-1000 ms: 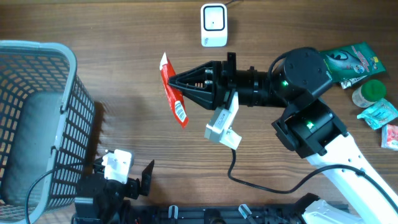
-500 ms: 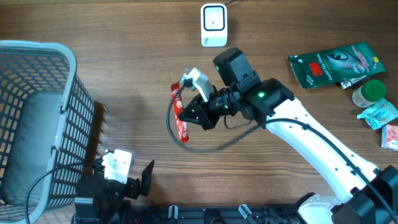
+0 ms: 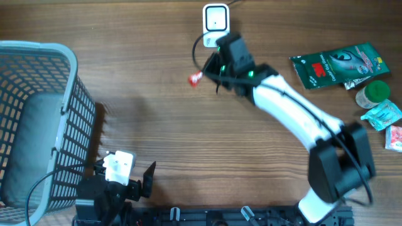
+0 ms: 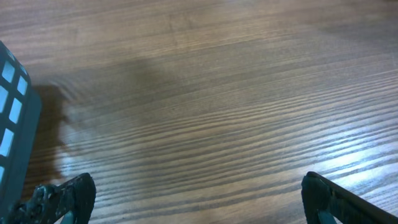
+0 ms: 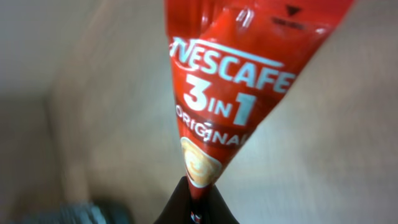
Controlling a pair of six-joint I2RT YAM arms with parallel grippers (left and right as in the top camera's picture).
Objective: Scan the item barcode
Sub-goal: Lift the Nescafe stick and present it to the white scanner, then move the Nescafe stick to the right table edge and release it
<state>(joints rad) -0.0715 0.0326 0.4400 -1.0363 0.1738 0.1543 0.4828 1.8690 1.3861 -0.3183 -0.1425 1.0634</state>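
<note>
right claw (image 5: 194, 206) pinching sachet (image 5: 217, 106), arm (image 3: 289, 108) outstretched

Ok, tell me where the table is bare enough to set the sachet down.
Bare wood lies between the basket and the right arm, and along the far edge left of the scanner. The right edge is crowded: green pouch, jar, small packets.

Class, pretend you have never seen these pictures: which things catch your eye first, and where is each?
The red Nescafe sachet fills the right wrist view, pinched at its lower end by the right gripper; overhead it is held near the white scanner at top centre. A grey basket dominates the left side, and bright snack packets cluster at the right edge.
</note>
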